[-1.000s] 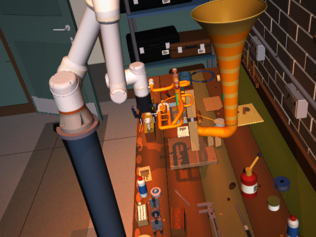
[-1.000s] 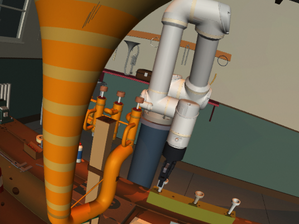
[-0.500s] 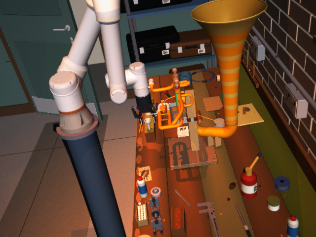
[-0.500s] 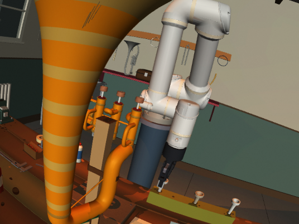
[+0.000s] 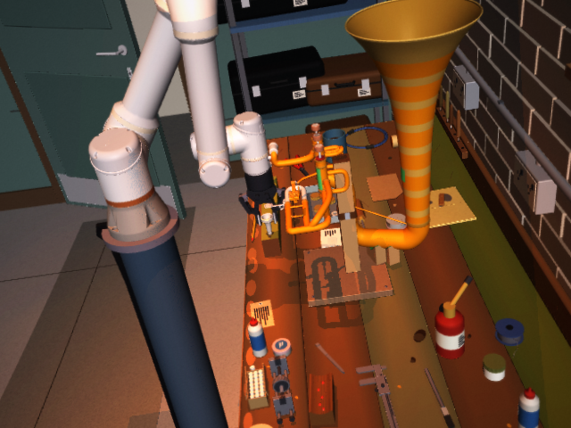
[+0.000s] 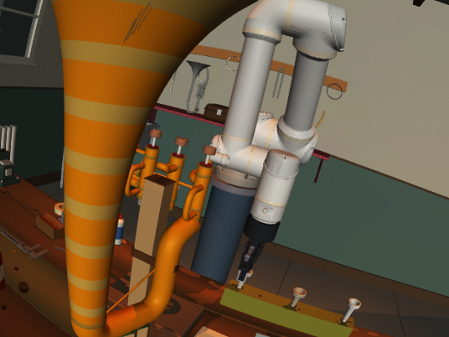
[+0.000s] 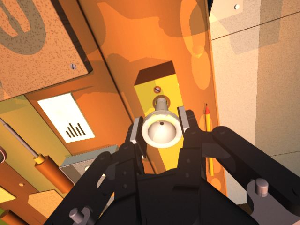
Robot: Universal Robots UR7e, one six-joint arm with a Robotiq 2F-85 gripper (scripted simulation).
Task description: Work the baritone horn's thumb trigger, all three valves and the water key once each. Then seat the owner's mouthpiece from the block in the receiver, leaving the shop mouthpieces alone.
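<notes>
A pale mouthpiece (image 7: 161,129) stands upright in the yellow block (image 7: 160,101) at the bench's near edge, its cup facing the wrist camera. My gripper (image 7: 160,123) is lowered over it and its fingers grip the cup from both sides. Two more mouthpieces (image 6: 298,294) (image 6: 352,307) stand further along the block (image 6: 289,314). The baritone horn (image 5: 406,138) sits on its stand to the right, bell up. Its three valves (image 6: 180,144) rise beside a wooden post.
The bench's edge runs just right of the block, with floor beyond. A pencil (image 7: 209,138) lies along that edge. A white tag (image 7: 66,118) and a cork board (image 7: 36,46) lie to the left. The arm's dark pedestal (image 5: 161,313) stands beside the bench.
</notes>
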